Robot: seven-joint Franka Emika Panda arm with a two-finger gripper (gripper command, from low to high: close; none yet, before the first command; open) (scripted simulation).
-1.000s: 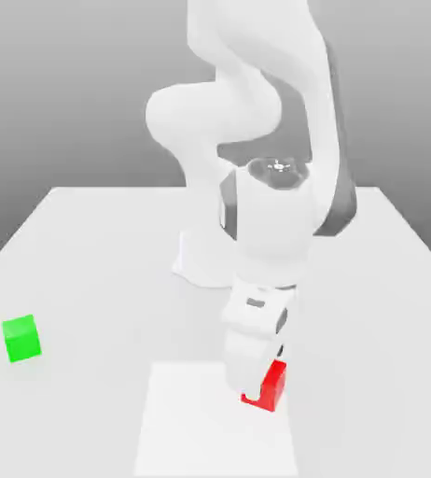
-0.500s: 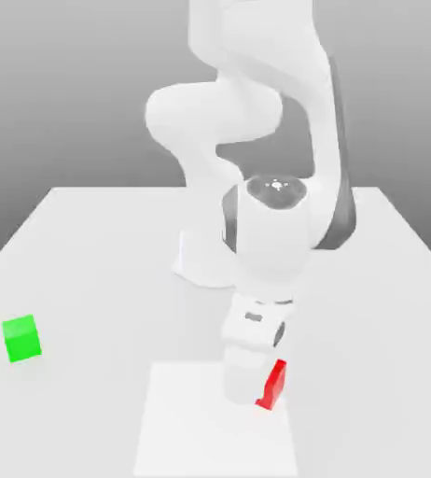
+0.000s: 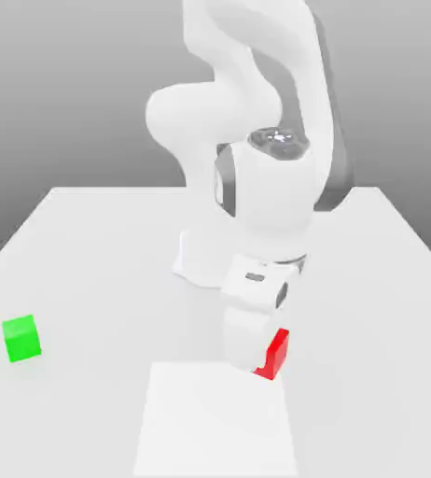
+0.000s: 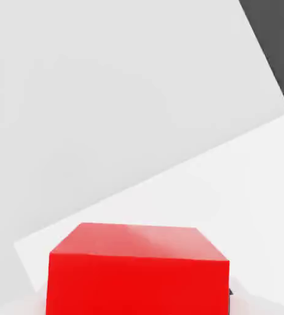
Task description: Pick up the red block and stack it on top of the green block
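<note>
- I have the white two-finger gripper (image 3: 259,359) clamped tight on the small smooth bright red cube (image 3: 275,355); the cube hangs clear of the pale square mat (image 3: 215,425).
- The small bright green cube (image 3: 20,338) sits on the white tabletop (image 3: 89,243), well apart, toward the exterior view's left.
- The hand view shows the red cube (image 4: 138,271) close up.

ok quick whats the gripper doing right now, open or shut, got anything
gripper: shut on the red block, which it holds just above the table.
</note>
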